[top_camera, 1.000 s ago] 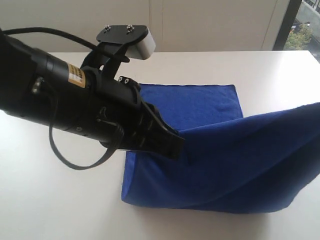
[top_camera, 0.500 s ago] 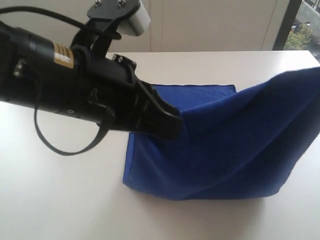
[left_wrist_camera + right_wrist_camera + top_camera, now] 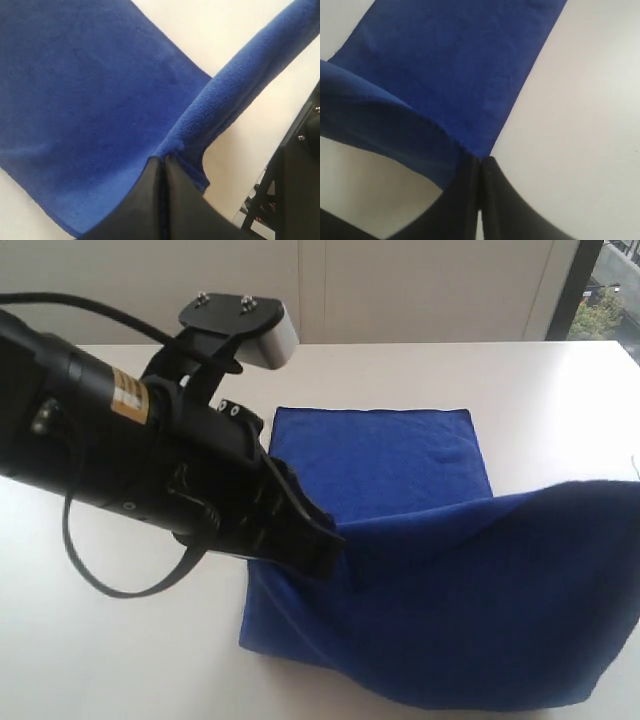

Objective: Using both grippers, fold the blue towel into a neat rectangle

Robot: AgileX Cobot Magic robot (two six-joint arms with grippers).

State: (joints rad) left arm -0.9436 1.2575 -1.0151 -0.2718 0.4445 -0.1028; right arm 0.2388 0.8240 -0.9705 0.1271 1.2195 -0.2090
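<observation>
item: blue towel, terry cloth, lying on a white table. one part is spread flat on the surface beyond the jaws; the other part is lifted clear and hung as a sagging sheet from one pair of jaws to the other. left gripper: jaws are nearly closed, and a bunched edge of the towel is pinched at the tips, with the flat cloth seen beneath and ahead of them. right gripper: jaws are closed to a thin slit, and the towel's edge is clamped at the tips, with the raised fold curling away on one side of them and bare table on the other.
</observation>
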